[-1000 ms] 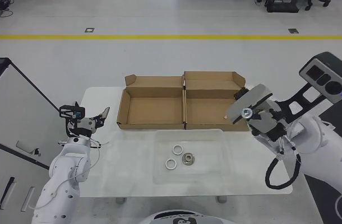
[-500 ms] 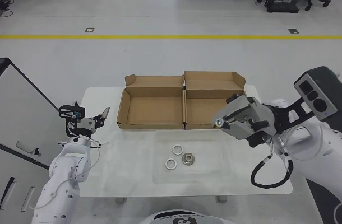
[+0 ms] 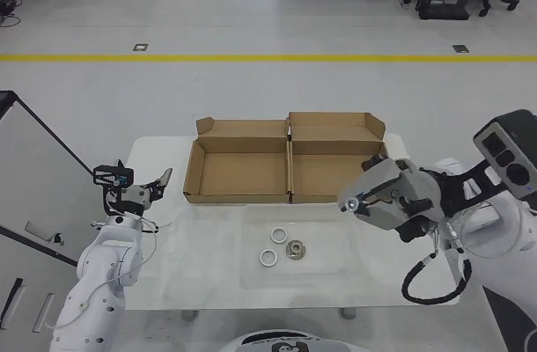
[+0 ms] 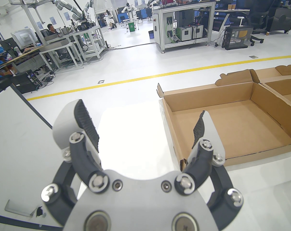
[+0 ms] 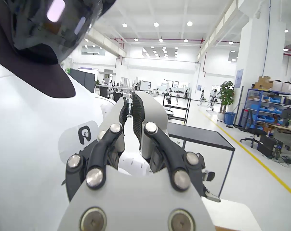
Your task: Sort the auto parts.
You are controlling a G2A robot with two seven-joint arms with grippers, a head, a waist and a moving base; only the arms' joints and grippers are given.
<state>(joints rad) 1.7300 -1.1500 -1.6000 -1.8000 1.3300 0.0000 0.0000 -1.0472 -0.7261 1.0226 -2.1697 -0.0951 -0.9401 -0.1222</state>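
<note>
Two white rings [image 3: 277, 235] [image 3: 268, 258] and a metal bearing-like part [image 3: 295, 250] lie in a clear shallow tray [image 3: 339, 264] at the table's middle. My right gripper [image 3: 350, 205] [image 5: 131, 99] hangs above the table just in front of the right cardboard box [image 3: 326, 174], tilted up toward the robot's body. It is shut on a small dark threaded screw [image 5: 128, 110]. My left gripper [image 3: 157, 182] [image 4: 140, 114] stands open with nothing in it at the table's left edge, beside the left cardboard box [image 3: 238, 173] [image 4: 232, 126].
Both cardboard boxes sit side by side at the back of the table with flaps raised. A slanted white panel [image 3: 31, 176] stands left of the table. The white tabletop [image 3: 189, 255] spreads around the tray.
My right arm has moved slightly down, turning the gripper a little with the screw held. The left arm has stayed still.
</note>
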